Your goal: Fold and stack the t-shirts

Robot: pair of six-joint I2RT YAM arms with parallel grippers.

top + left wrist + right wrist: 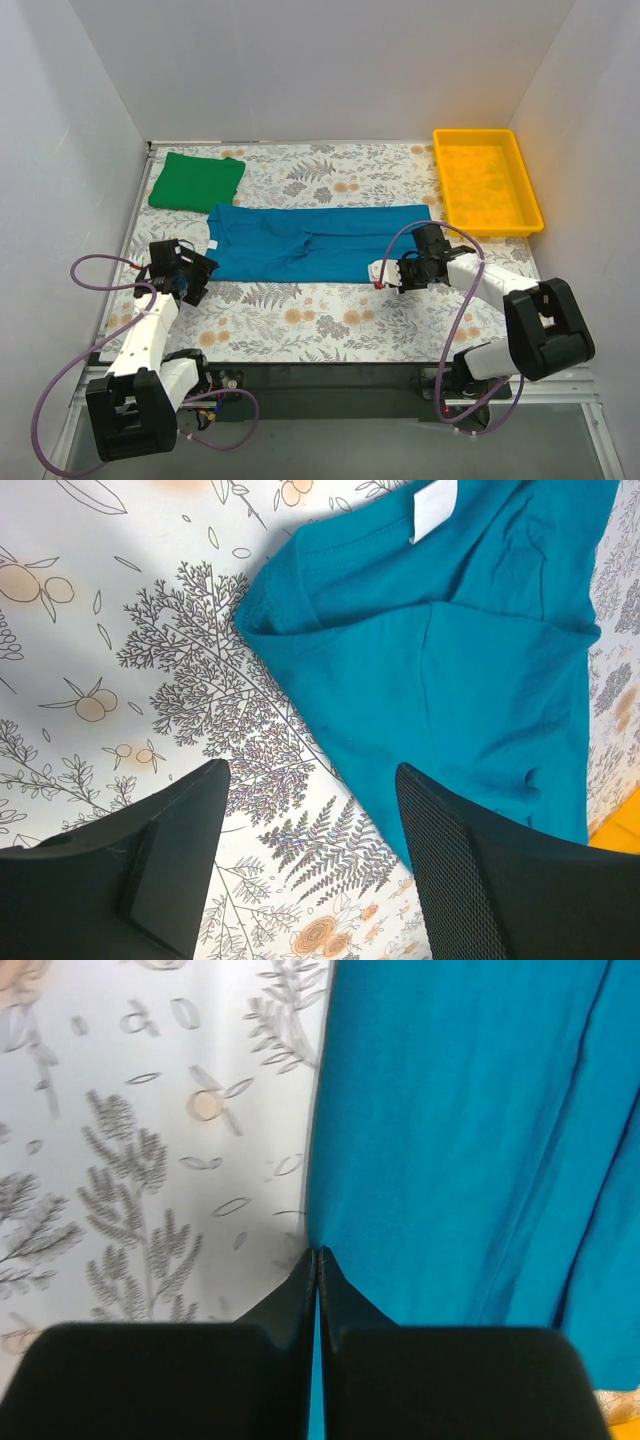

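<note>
Fingers of right gripper (317, 1256) pressed together, tips meeting on the edge of the teal-blue t-shirt (470, 1140), thin strip of teal cloth showing between the pads lower down. Pinch located at the near-right corner of the garment in the top view. Fingers of left gripper (312, 780) spread wide, nothing clamped. Floral table (120, 630) surface and one shirt corner in the gap. Right finger (480, 880) overlapping the teal cloth in its own view, contact not discernible. Teal-blue t-shirt laid flat as a long band across mid-table, folded lengthwise with creases along its length, collar end with white label (433, 508) toward the left arm. Left gripper low beside that end, on the near side. Second garment, green t-shirt (197, 182), folded into a compact rectangle at the far-left corner, just beyond the teal collar end; touching or apart not resolvable. Far-right corner: yellow tray (478, 134), near the teal shirt's right end but apart from it.
</note>
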